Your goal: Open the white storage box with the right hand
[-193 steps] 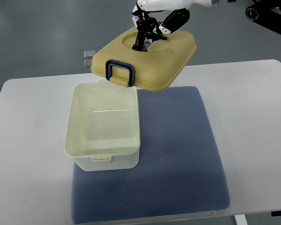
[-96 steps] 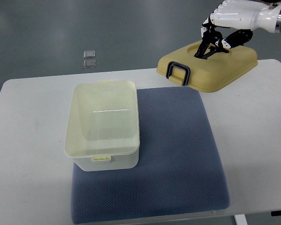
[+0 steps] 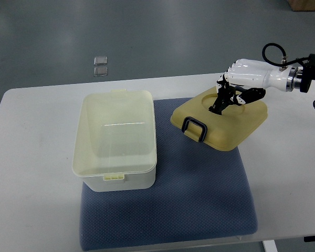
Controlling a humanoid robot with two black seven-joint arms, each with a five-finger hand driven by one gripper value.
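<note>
My right hand (image 3: 232, 93), reaching in from the right edge, has its fingers curled into the recessed grip on top of the pale yellow lid (image 3: 220, 122) and holds it over the right part of the blue mat (image 3: 199, 194). The lid sits tilted, its dark latch handle (image 3: 195, 128) pointing toward the open box, and I cannot tell whether its lower edge is touching the mat. My left arm is out of the picture.

The white storage box (image 3: 115, 139) stands open on the left part of the mat, well apart from the lid, its front clasp tab (image 3: 114, 177) facing me. Inside I see only bare walls and floor with a streak of reflected light; nothing is stored in it.

As I judge it, the opening itself is done and what remains is setting the lid down. I would level it first, lower it flat onto the mat, keep it clear of the box rim, and loosen my fingers only once its weight rests on the mat. Beyond the bench (image 3: 37, 157), two small clear pieces (image 3: 100, 65) lie on the floor.
</note>
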